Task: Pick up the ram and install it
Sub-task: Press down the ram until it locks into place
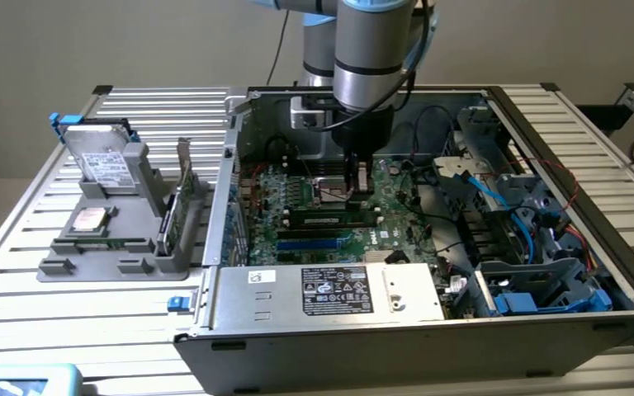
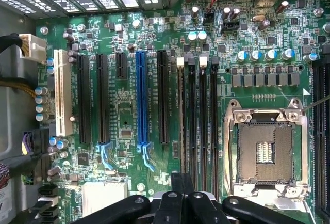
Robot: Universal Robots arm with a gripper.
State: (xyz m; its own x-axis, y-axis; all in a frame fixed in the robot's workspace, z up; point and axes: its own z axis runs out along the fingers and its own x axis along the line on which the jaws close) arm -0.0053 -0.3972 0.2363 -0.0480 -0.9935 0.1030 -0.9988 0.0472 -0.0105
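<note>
The ram (image 1: 333, 221) is a narrow stick with dark chips and a pale label. It lies lengthwise in a memory slot on the green motherboard (image 1: 295, 202), inside the open computer case. My gripper (image 1: 353, 191) hangs straight down over the board, just beyond the ram beside the processor socket (image 2: 265, 154). Its fingers are shut, with nothing visible between them. In the wrist view the closed gripper (image 2: 177, 178) lines up with the outermost of the black memory slots (image 2: 198, 121), a little above them.
A silver power supply (image 1: 328, 289) fills the case front. Blue cables (image 1: 504, 198) and drive bays crowd the exterior view's right. On the exterior view's left, a grey fixture (image 1: 96, 264) holds a hard drive (image 1: 102, 161) and an upright green card (image 1: 185, 190). Expansion slots (image 2: 143, 100) flank the memory slots.
</note>
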